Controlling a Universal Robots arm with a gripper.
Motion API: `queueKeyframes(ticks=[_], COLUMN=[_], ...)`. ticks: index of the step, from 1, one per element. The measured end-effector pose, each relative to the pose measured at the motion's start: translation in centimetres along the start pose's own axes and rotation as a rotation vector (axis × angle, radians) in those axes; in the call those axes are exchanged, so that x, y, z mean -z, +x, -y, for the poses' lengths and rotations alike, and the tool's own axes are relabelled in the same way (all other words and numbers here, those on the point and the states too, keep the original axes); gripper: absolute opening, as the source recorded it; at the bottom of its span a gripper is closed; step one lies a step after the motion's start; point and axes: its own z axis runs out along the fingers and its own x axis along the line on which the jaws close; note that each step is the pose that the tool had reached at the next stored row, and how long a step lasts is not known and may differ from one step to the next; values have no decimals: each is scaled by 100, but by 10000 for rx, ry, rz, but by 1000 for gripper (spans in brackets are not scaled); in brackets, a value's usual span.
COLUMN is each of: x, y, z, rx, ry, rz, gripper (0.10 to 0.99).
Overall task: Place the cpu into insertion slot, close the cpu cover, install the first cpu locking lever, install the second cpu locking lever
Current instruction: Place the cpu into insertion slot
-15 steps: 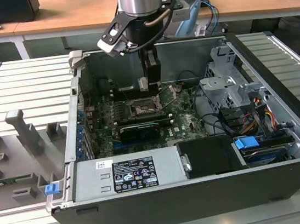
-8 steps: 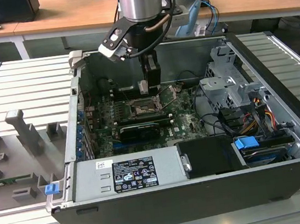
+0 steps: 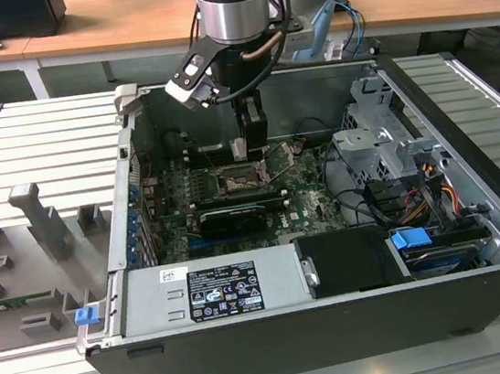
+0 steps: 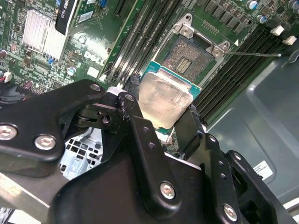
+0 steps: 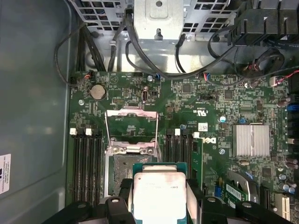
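In both wrist views my gripper (image 4: 162, 111) (image 5: 159, 198) is shut on the cpu (image 4: 163, 100) (image 5: 159, 191), a pale silvery square chip on a green base, gripped by two opposite edges. The cpu hangs above the board, partly over one edge of the insertion slot (image 4: 187, 56) (image 5: 117, 173), whose dark pin field is exposed. The cpu cover (image 5: 131, 125) is swung open and lies back from the socket. A thin lever rod (image 4: 252, 54) sticks out beside the socket. In the exterior view the gripper (image 3: 250, 146) hangs inside the open case, just above the insertion slot (image 3: 236, 182).
Long black memory slots (image 5: 86, 158) flank the socket on both sides. A silver heat sink (image 5: 252, 140) and a black expansion card (image 3: 227, 219) lie nearby. Cables (image 5: 154, 65), a drive cage (image 3: 383, 146), the power supply (image 3: 213, 289) and the case walls (image 3: 468, 158) hem in the board.
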Motion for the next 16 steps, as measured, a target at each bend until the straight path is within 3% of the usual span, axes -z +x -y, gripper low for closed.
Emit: queueKeyframes(ticks=[16], x=[-108], y=[-1], z=[8], rx=[3], ry=[13], rz=[20], gripper=[541])
